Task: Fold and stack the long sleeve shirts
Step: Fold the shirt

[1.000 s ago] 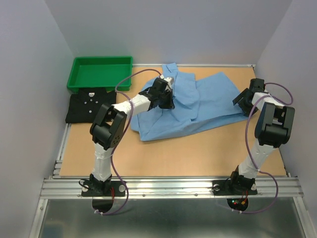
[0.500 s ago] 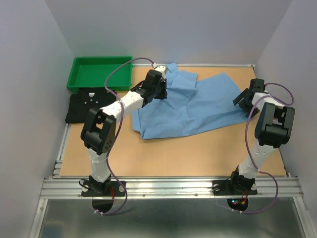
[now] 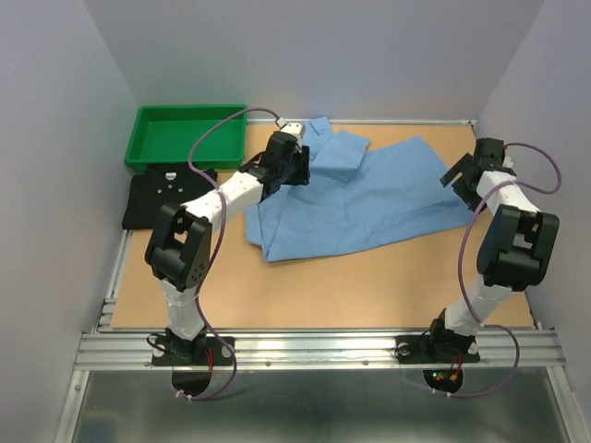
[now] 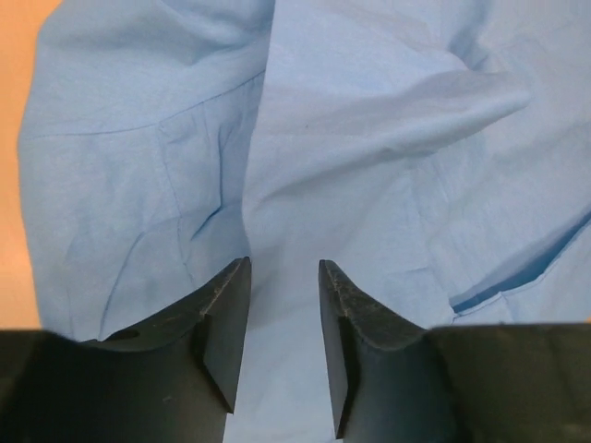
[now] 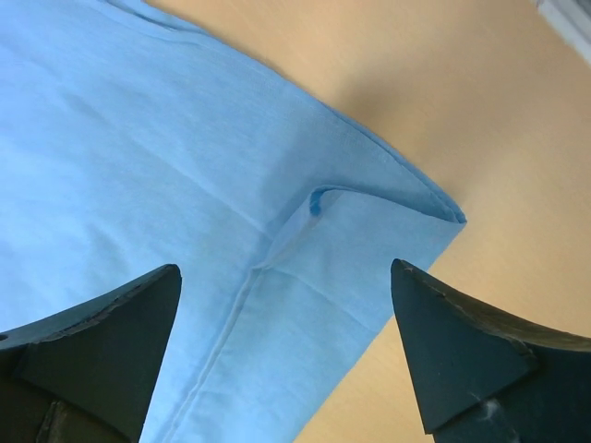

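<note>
The light blue shirt is lying spread out and a little wrinkled on the far middle part of the table, with its collar end toward the far left. The left gripper is reaching over the far left part of this shirt; in the left wrist view its fingers are standing narrow, and the blue cloth is showing below them, with nothing pinched between them. The right gripper is hanging at the right edge of the shirt with its fingers spread wide, over a folded corner of the cloth. The black shirt is lying folded at the far left, just on the near side of the green tray.
</note>
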Controlling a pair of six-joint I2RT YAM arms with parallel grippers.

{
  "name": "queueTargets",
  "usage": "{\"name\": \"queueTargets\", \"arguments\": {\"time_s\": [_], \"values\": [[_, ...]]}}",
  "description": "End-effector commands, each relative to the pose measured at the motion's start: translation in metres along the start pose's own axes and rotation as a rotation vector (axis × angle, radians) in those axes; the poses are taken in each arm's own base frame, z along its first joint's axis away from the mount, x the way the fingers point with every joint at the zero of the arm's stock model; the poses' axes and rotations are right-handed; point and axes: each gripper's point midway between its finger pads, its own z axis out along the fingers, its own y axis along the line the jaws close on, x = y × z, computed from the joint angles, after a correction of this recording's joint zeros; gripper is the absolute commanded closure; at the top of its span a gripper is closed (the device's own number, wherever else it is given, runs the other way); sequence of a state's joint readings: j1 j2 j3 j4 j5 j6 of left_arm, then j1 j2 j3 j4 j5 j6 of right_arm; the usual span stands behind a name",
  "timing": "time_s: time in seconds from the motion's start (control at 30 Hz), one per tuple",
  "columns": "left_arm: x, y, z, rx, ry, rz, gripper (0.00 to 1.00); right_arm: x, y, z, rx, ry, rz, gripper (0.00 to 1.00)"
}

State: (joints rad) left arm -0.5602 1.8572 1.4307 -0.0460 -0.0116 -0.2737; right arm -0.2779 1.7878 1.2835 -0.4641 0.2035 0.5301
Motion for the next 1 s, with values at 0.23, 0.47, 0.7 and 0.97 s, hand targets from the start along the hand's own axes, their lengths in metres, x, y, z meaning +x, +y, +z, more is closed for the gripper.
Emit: {"name": "queueTargets", "arguments": {"time_s": [0.23,0.47,0.7,0.97], "values": [[-0.058,0.003,-0.086,-0.005,-0.201,-0.024,0.14,-0.023,0.045,-0.072,-0.307,-0.056,-0.032,0.0],[0.035,0.004,-0.107,0.1,-0.015,-0.052,0.18,0.029,0.056,-0.06,-0.461,0.05,-0.006,0.07],[0.104,0.022,-0.102,0.083,0.129,-0.042,0.34,0.059,0.053,-0.03,-0.47,0.096,0.043,0.2],[0.176,0.048,-0.086,-0.023,0.329,-0.111,0.44,0.103,0.026,-0.002,-0.368,0.185,0.09,0.22]]}}
